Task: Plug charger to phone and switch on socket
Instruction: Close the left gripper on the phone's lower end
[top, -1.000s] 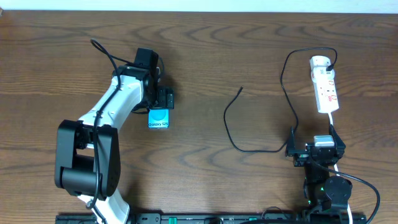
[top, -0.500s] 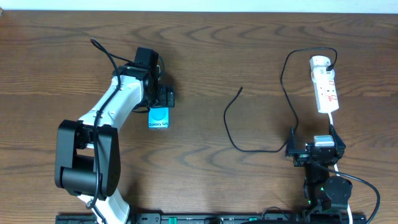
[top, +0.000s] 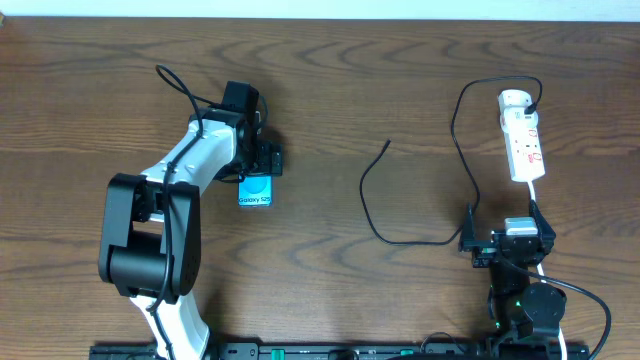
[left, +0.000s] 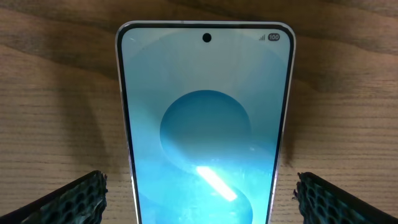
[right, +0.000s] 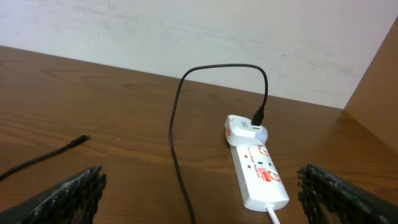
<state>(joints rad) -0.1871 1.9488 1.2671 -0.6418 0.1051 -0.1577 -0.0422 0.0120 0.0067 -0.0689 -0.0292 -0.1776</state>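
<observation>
The phone (top: 255, 191) lies flat on the wooden table, its cyan screen up; it fills the left wrist view (left: 205, 124). My left gripper (top: 256, 177) is open and hangs over the phone's middle and far part. Its fingers (left: 199, 193) sit on either side of the phone with a gap on each side. The charger (top: 372, 205) is a thin black cable. Its free tip (top: 388, 143) lies mid-table and its black plug (top: 535, 102) is in the socket (top: 523, 138). My right gripper (top: 505, 224) is open and empty, below the socket (right: 258, 167).
The socket's white cord (right: 272, 215) runs back toward my right arm. The charger cable (right: 177, 137) loops across the table between the socket and the middle. A pale wall borders the table's far edge (right: 186, 37).
My left arm's lower links have swung a little to the right while the gripper stays over the phone. The right arm, cable and socket have not moved.
</observation>
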